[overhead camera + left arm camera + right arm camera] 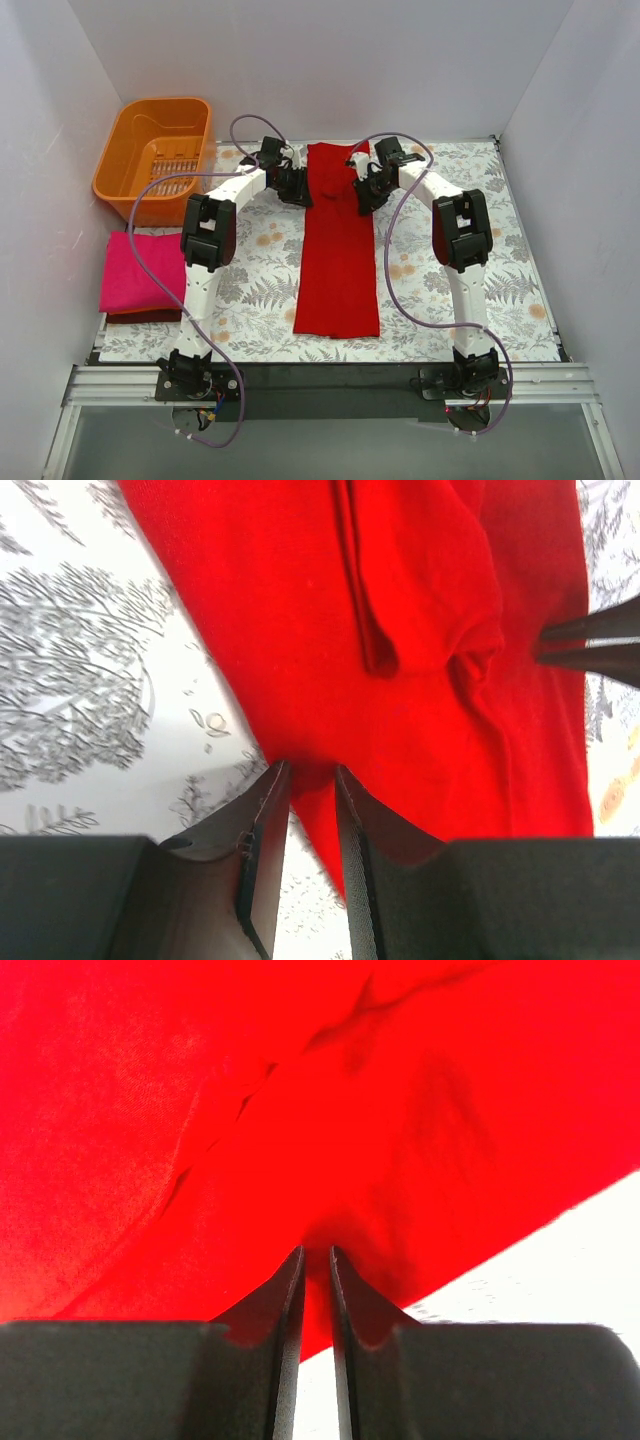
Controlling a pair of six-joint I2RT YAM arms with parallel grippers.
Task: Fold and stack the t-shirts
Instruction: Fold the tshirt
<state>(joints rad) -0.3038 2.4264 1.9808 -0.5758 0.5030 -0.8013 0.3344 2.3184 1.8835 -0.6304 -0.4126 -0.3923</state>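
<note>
Behind folded pink shirt [140, 275]: orange basket [140, 207].

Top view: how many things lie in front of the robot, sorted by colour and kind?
bright red t-shirt: 1
magenta-pink t-shirt: 1
dark red t-shirt, only its edge showing: 1
orange basket: 1
floral cloth: 1
Total: 5

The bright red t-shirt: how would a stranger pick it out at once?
Find the middle of the floral cloth. The bright red t-shirt lies there as one long narrow strip, while the pink shirt at the left edge is folded square.
</note>
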